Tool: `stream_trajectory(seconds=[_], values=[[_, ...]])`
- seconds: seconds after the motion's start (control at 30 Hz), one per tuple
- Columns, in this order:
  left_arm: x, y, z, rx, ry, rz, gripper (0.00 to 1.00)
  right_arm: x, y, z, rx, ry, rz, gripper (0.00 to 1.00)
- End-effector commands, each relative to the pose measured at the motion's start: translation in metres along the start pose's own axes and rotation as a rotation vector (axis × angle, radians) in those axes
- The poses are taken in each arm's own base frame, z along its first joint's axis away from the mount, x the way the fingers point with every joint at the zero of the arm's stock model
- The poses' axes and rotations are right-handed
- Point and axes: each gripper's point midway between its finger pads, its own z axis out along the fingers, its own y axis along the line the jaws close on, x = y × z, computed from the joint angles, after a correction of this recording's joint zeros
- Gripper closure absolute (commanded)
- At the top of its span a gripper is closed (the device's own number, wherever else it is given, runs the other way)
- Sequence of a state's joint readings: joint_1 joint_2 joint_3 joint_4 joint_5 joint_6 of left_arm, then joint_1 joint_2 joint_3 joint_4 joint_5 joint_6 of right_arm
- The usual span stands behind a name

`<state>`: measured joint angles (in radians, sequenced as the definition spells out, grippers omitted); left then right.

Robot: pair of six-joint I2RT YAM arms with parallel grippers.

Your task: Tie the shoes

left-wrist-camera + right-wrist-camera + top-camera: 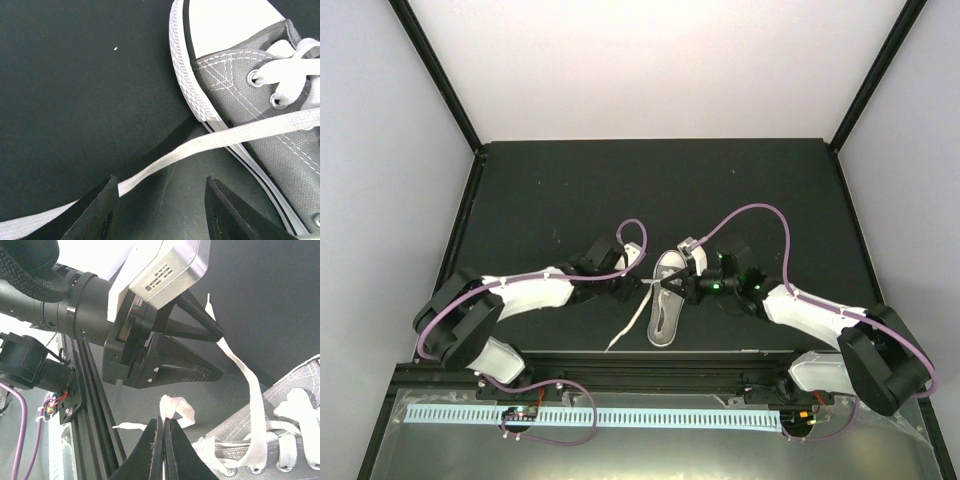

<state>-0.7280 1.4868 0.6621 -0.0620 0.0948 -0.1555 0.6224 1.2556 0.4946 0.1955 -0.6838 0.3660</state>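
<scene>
The grey sneaker (663,322) with white sole and toe cap lies on the black mat, toe away from the arms. In the left wrist view its canvas side (235,100) fills the right. A white lace (200,145) runs from it across the gap of my open left gripper (161,178), passing by the left finger; whether it touches I cannot tell. My right gripper (163,420) is shut on a folded bit of lace (172,407) beside the shoe's eyelets (300,390). Only the right gripper is over the shoe's left side.
The left gripper (222,352) stands close to the left of the right one. A loose lace end (626,328) trails toward the black frame rail (640,365) at the near edge. A white slotted strip (600,417) lies beyond it. Purple cables loop over both arms.
</scene>
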Motion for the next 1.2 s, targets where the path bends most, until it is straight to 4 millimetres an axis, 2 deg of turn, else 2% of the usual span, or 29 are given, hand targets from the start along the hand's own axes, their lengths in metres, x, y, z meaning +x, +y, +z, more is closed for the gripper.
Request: stream_trajectory(seconds=[0.0, 0.27, 0.53, 0.67, 0.8, 0.87, 1.03, 1.17], values=[[-0.015, 0.005, 0.002, -0.037, -0.016, 0.091, 0.50, -0.001, 0.006, 0.000, -0.030, -0.012, -0.015, 0.98], [-0.009, -0.002, 0.020, 0.009, 0.068, 0.158, 0.45, -0.002, 0.008, 0.002, -0.046, -0.008, -0.018, 0.98], [0.003, 0.009, 0.036, -0.035, 0.145, 0.157, 0.46, -0.003, 0.009, 0.002, -0.053, -0.006, -0.016, 0.98], [0.006, 0.015, 0.039, -0.069, 0.155, 0.154, 0.57, -0.002, 0.008, 0.003, -0.053, -0.004, -0.014, 0.98], [0.008, 0.021, 0.037, -0.106, 0.149, 0.136, 0.86, -0.002, 0.008, 0.003, -0.052, -0.004, -0.015, 0.98], [0.006, 0.023, 0.033, -0.122, 0.126, 0.113, 0.98, -0.003, 0.008, 0.003, -0.052, -0.007, -0.015, 0.98], [-0.014, 0.023, 0.000, -0.148, 0.014, -0.005, 0.99, -0.005, 0.004, 0.002, -0.021, -0.013, -0.004, 0.98], [-0.015, 0.012, -0.035, -0.086, -0.062, -0.136, 0.98, -0.006, 0.000, 0.002, 0.005, -0.014, -0.005, 0.98]])
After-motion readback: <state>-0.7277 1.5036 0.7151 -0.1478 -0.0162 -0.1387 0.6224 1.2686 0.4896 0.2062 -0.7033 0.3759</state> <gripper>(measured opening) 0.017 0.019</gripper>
